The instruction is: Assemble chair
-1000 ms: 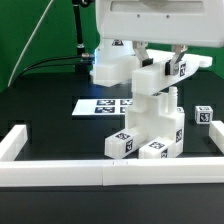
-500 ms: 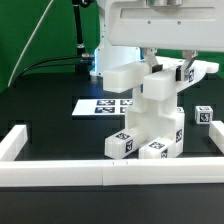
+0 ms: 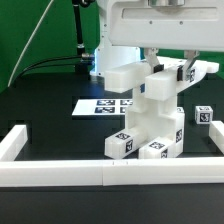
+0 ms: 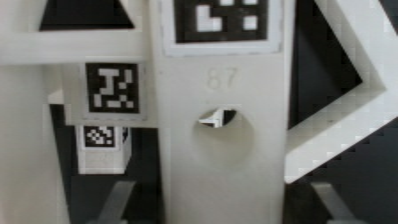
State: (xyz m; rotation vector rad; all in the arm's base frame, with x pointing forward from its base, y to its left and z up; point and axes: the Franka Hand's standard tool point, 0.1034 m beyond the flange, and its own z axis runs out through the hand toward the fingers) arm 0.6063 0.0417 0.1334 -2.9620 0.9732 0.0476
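The partly built white chair (image 3: 150,138) stands just behind the front border rail, with tags on its lower blocks. My gripper (image 3: 166,68) hangs right above it, shut on a level white chair piece (image 3: 160,90) that lies across the top of the build. In the wrist view this piece (image 4: 222,100) fills the middle and carries a tag (image 4: 222,20) and a small hole. My gripper (image 4: 221,200) has one dark finger (image 4: 121,195) on each side of it. Beside it runs another tagged white bar (image 4: 111,88).
The marker board (image 3: 100,106) lies flat on the black table behind the build. A small loose tagged block (image 3: 203,115) sits to the exterior view's right. The low white border rail (image 3: 100,173) runs along the front, with side pieces at both ends.
Since a second ago the gripper and its held piece have shifted slightly to the exterior view's right, and the piece still lies level over the build. Nothing has moved in the last half second.
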